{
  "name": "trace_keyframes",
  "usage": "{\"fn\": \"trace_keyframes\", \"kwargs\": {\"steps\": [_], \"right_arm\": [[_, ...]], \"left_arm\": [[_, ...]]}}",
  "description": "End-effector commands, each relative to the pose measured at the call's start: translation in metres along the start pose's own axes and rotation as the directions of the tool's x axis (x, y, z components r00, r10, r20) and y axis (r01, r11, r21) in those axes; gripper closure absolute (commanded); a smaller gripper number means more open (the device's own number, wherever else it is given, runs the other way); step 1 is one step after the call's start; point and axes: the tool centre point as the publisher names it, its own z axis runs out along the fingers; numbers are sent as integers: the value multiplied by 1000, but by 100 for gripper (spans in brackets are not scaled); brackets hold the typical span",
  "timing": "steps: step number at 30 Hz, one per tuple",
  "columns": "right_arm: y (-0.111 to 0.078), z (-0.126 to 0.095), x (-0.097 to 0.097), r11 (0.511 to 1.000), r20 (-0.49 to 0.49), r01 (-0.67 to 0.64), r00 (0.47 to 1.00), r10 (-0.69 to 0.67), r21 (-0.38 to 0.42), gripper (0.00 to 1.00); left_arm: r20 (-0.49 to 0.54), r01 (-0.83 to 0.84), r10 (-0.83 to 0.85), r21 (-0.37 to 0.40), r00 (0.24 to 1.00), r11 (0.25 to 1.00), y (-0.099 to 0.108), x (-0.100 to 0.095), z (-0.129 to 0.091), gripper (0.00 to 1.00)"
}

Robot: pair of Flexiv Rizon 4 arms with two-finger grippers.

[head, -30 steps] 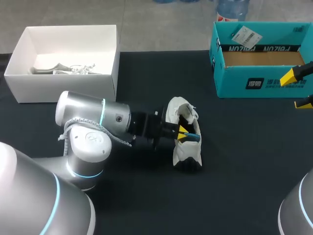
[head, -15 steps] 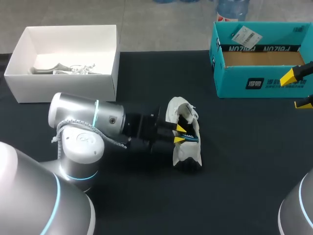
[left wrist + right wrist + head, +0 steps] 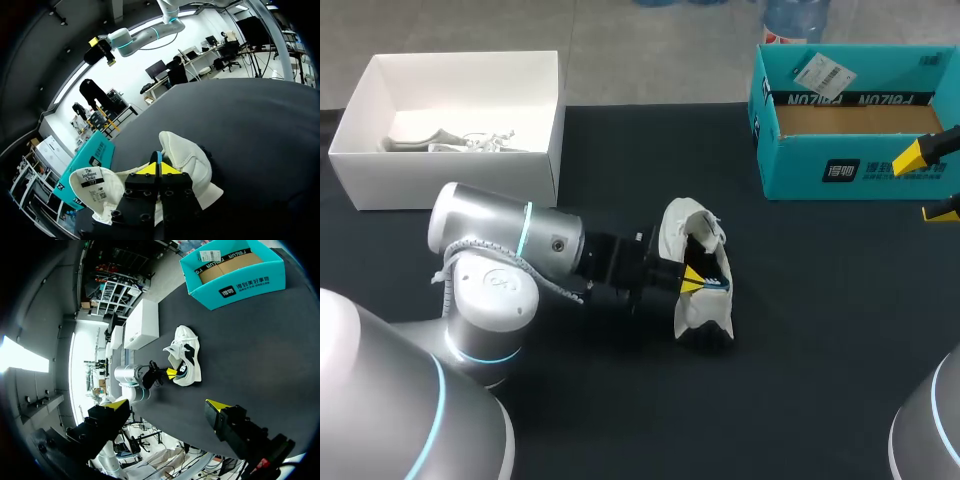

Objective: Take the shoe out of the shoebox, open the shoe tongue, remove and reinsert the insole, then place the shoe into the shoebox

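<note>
- Shoe (image 3: 698, 270): white with dark trim, out on the black tabletop (image 3: 800, 350) near the middle. It lies between the two boxes and well apart from both.
- Shoebox (image 3: 850, 170): teal, open top, brown inside, at the far right of the tabletop. A paper tag lies on its back rim.
- Left arm comes in from the left side, low over the tabletop, with its wrist level and pointed at the shoe's opening.
- Left claw (image 3: 695, 282): yellow tips pressed together inside the shoe's mouth, clamped on the thin blue edge of the insole (image 3: 158, 156). The blue strip shows between the two tips in the left wrist view.
- Tongue (image 3: 92, 182): folded back and out of the opening, beside the left claw, with its label side showing.
- Right claw (image 3: 930, 185): fingers wide apart, nothing between them. In the head view it sits at the right edge, across the shoebox's front right corner and well apart from the shoe.
- White box (image 3: 460, 175): open, at the far left, with a pale item (image 3: 450, 140) lying inside.
</note>
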Motion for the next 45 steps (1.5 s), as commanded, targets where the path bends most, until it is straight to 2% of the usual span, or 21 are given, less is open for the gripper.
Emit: {"fn": "trace_keyframes", "kwargs": {"steps": [1, 4, 7, 18, 19, 21, 22, 27, 31, 37, 45], "right_arm": [[0, 0, 0, 1000, 1, -1, 1000, 1, 0, 0], [0, 0, 0, 1000, 1, -1, 1000, 1, 0, 0], [0, 0, 0, 1000, 1, -1, 1000, 1, 0, 0], [0, 0, 0, 1000, 1, -1, 1000, 1, 0, 0], [0, 0, 0, 1000, 1, -1, 1000, 1, 0, 0], [0, 0, 0, 1000, 1, -1, 1000, 1, 0, 0], [0, 0, 0, 1000, 1, -1, 1000, 1, 0, 0], [0, 0, 0, 1000, 1, -1, 1000, 1, 0, 0], [0, 0, 0, 1000, 1, -1, 1000, 1, 0, 0], [0, 0, 0, 1000, 1, -1, 1000, 1, 0, 0], [0, 0, 0, 1000, 1, -1, 1000, 1, 0, 0]], "left_arm": [[9, -15, 15, -12, 1000, 1000, -8, -3, -13, 0], [5, -19, 19, -13, 1000, 1000, -13, -10, -21, 0], [-44, -37, 35, -35, 998, 999, -18, -17, -25, 0], [-339, -165, 122, -100, 933, 981, -24, -29, -24, 0], [-353, -195, 150, -96, 923, 976, -23, -30, -24, 40], [-379, -217, 167, -92, 910, 972, -22, -33, -25, 73], [-379, -217, 167, -94, 910, 972, -22, -35, -25, 99], [-488, -242, 178, -69, 854, 968, -21, -38, -32, 100], [-649, -309, 233, -4, 724, 951, -24, -40, -41, 100], [-772, -332, 254, 58, 583, 941, -33, -46, -47, 100], [-847, -294, 222, 82, 482, 952, -40, -51, -49, 100]]}}
